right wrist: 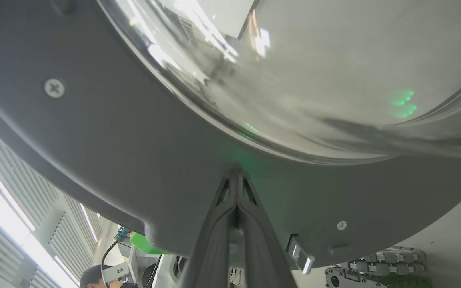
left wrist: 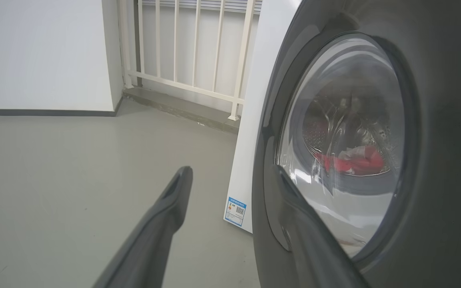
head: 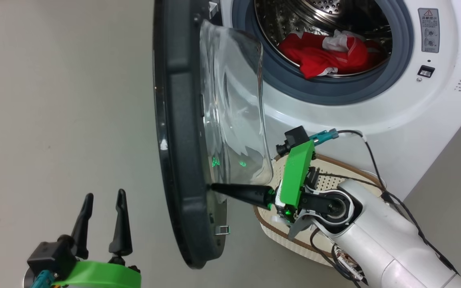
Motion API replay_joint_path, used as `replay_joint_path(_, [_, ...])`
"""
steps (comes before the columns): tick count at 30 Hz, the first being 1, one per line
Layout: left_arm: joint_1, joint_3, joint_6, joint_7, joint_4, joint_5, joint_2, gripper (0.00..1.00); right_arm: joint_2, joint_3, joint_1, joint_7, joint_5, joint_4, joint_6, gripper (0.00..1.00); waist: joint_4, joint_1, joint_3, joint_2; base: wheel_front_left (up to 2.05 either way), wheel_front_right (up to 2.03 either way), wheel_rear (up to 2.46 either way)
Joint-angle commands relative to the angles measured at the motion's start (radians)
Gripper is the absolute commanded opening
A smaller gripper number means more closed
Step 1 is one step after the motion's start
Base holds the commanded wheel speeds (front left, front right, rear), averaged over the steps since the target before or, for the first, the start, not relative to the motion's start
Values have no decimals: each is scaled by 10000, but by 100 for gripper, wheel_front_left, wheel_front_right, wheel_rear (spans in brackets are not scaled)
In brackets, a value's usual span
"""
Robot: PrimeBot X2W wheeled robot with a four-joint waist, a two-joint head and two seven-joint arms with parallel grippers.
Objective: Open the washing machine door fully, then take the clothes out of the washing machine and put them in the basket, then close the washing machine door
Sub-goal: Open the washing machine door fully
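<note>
Here the right gripper (head: 213, 187) — clenched — touches the inner rim of the door (head: 176, 120), while the left gripper (head: 105, 193) hangs released.

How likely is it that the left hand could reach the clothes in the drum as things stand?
Probably not yet: the washing machine door, only partly open, stands edge-on between the open left hand and the clothes.

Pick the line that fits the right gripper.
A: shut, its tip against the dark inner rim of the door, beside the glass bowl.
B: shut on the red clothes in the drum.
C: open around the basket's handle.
A: the right gripper has its fingers pressed together, tip touching the dark inner rim of the washing machine door; the clothes lie inside the washing machine.
</note>
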Motion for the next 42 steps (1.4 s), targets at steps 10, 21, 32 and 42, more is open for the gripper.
replay_joint_path(10, [-243,282,-118,-78,43,126,189,100,-642,-689,425,-1303,-1234,-861,77,100,-112,0,-213,0,0,0,0])
replay_joint_path(21, [-354,372,-285,-78,147,266,189,100,-1817,-801,1190,-5752,-4552,-913,77,100,-437,0,-183,0,0,0,0])
replay_joint_path(32, [-387,465,-307,-78,152,347,189,100,-1867,-1261,831,-8652,-9560,796,77,100,-682,0,-152,0,0,0,0])
replay_joint_path(42, [-425,357,-300,-78,104,289,189,100,-574,-4676,2733,-8660,-14317,-1125,77,100,-637,0,-114,0,0,0,0])
